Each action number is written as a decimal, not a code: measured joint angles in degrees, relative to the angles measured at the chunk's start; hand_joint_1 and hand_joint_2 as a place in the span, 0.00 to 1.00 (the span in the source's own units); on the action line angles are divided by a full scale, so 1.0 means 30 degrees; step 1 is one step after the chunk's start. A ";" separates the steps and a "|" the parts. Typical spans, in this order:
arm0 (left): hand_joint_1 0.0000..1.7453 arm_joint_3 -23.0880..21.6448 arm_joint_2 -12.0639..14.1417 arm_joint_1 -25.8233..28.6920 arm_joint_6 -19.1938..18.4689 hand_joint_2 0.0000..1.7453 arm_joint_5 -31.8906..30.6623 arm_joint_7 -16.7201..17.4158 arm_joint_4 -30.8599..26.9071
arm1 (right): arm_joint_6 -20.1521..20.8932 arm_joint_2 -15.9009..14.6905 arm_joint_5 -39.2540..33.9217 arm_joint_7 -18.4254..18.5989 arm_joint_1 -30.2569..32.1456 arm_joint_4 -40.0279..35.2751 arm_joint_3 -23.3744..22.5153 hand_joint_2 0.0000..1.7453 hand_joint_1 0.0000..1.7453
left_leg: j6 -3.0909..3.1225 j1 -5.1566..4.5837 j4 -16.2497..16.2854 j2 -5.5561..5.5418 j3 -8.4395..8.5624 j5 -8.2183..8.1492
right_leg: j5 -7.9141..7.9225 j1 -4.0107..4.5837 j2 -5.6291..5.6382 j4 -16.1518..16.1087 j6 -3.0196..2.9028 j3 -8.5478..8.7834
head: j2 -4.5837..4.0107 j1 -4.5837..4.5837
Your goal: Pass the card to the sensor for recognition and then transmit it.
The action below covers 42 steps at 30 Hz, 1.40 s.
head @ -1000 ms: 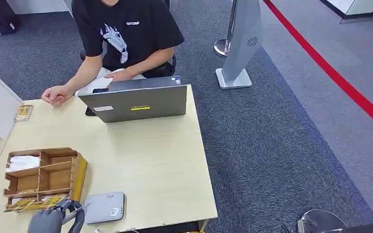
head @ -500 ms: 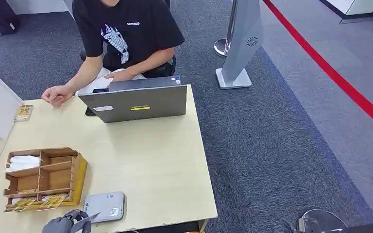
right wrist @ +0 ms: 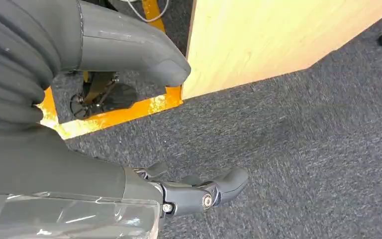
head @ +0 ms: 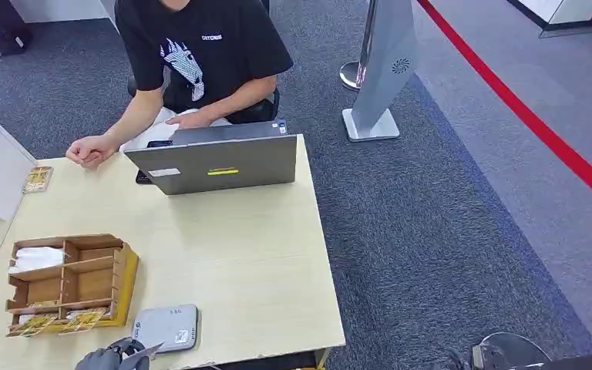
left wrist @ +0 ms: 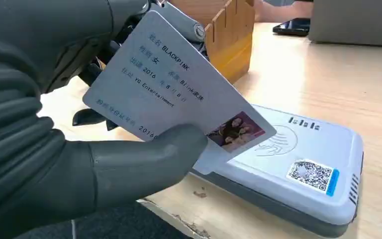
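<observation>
Left hand point(left wrist: 79, 164), bottom left of the head view at the bench's near edge, pinches a white printed ID card with a small photo point(left wrist: 174, 94) between thumb and dark fingers. Card tilted, its photo corner over the near end of the flat grey card reader with a QR sticker point(left wrist: 308, 164); contact cannot be told. Reader lies on the pale wooden bench point(head: 231, 247), just beside the brown wooden compartment box point(head: 73, 281). Grey laptop point(head: 216, 162) upper centre, a person in a black T-shirt point(head: 200, 46) behind it. Right hand point(right wrist: 129, 114) hangs over grey carpet point(right wrist: 303, 149), fingers apart, holding nothing.
</observation>
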 joint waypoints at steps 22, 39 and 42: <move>1.00 -0.0015 0.3542 -0.8731 0.0503 1.00 -0.2113 0.1917 -0.4216 | -0.0042 -0.0008 0.2028 -0.0277 0.0221 0.1051 0.2899 1.00 0.00 | -0.0032 0.0018 0.0001 -0.0019 -0.0019 0.0127 | 0.0093 0.0012 -0.0028 0.0034 -0.0027 -0.0018 | 0.0000 -0.0022; 0.00 0.0306 0.5355 -1.3573 -0.0655 1.00 -0.3714 0.4196 0.0817 | 0.1414 -0.0204 0.4466 -0.1107 -0.0923 0.3556 0.0801 1.00 0.00 | -0.0042 0.0021 0.0002 -0.0044 -0.0052 0.0148 | 0.0118 0.0011 -0.0054 0.0054 -0.0050 -0.0034 | 0.0000 -0.0029; 0.00 0.0423 0.5362 -1.3663 -0.0677 1.00 -0.3605 0.4261 0.0889 | 0.1472 -0.0204 0.4488 -0.1129 -0.0933 0.3643 0.0765 1.00 0.00 | -0.0043 0.0022 0.0002 -0.0041 -0.0054 0.0148 | 0.0119 0.0011 -0.0053 0.0059 -0.0051 -0.0033 | -0.0007 -0.0022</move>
